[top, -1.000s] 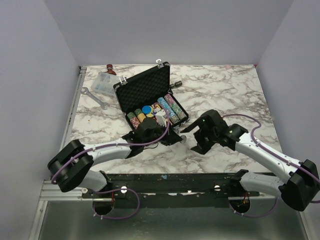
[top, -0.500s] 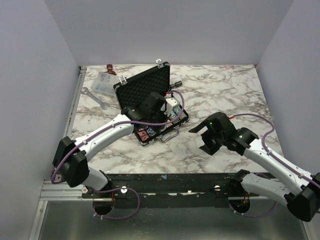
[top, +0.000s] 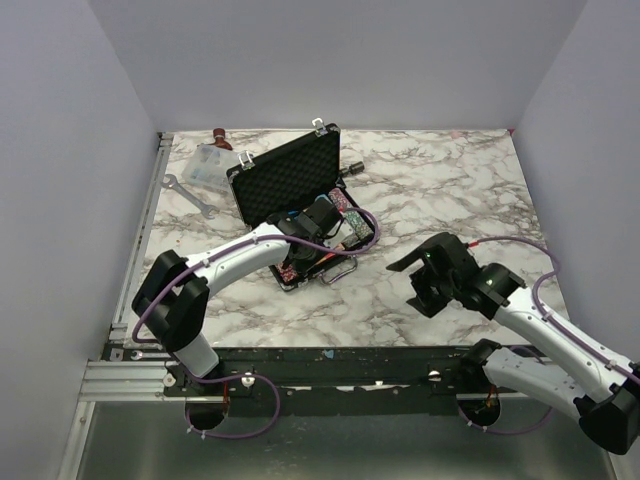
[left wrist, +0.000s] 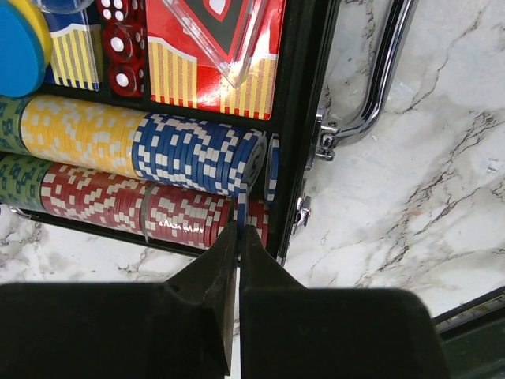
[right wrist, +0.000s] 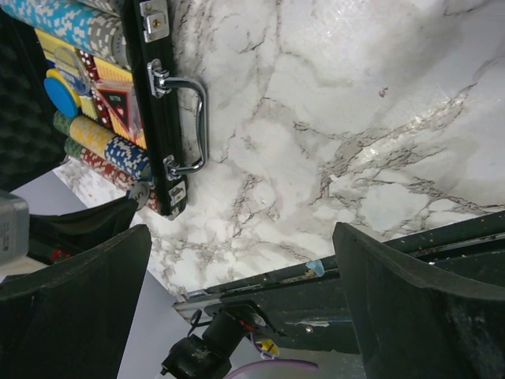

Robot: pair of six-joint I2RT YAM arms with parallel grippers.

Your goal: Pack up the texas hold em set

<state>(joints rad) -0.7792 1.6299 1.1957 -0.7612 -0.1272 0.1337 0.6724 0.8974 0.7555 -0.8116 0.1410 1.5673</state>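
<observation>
The black briefcase (top: 285, 180) lies open at the table's back left, foam lid up. In the left wrist view it holds chip rows in yellow (left wrist: 87, 134), blue (left wrist: 197, 154) and red (left wrist: 118, 205), a red-yellow card box (left wrist: 213, 47), red dice and a blue disc (left wrist: 16, 47). My left gripper (left wrist: 239, 229) is shut on a thin blue chip (left wrist: 241, 207), held on edge over the red row's end by the front wall. It shows over the case in the top view (top: 320, 228). My right gripper (top: 425, 278) is wide open and empty over bare marble, right of the case.
A clear plastic box (top: 205, 165), a silver wrench (top: 190, 195) and a small red-brown object (top: 222, 137) lie left of and behind the case. A small dark cylinder (top: 354, 167) sits behind it. The silver handle (right wrist: 193, 118) and latches face the near right.
My left gripper went from the table in front of the case up over its trays, then settled at the front chip rows. My right gripper drew back to the right and nearer.
</observation>
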